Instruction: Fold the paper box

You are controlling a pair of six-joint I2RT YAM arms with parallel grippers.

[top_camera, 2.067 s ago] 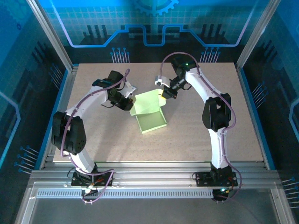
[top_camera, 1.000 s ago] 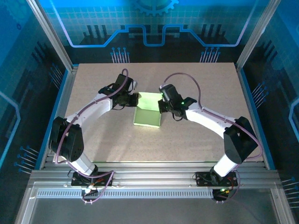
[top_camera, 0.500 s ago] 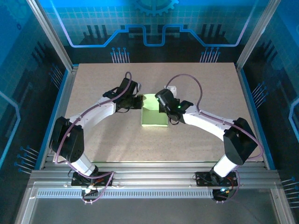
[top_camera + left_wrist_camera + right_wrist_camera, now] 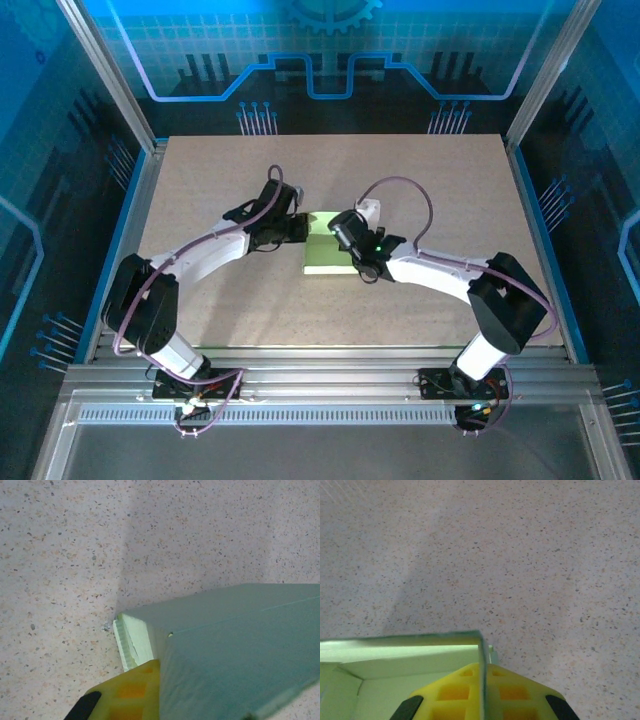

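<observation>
Turned both pincers since earlier, holding the paper box (image 4: pixel 326 255) at mid-surface (image 4: pixel 450 180). Clamped onto its left end with the left pincer (image 4: pixel 296 228) and onto a side wall with the right pincer (image 4: pixel 482 676), probably to set the creases.

A speckled beige table (image 4: pixel 430 290) fills the centre. Ribbed aluminium rails (image 4: pixel 320 385) run along 6 o'clock. A blue circuit-patterned backdrop (image 4: pixel 200 40) with a gear emblem (image 4: pixel 330 12) stands at 12 o'clock.

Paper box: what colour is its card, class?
The paper box is plain pale lime green, clearest from the top external view.
</observation>
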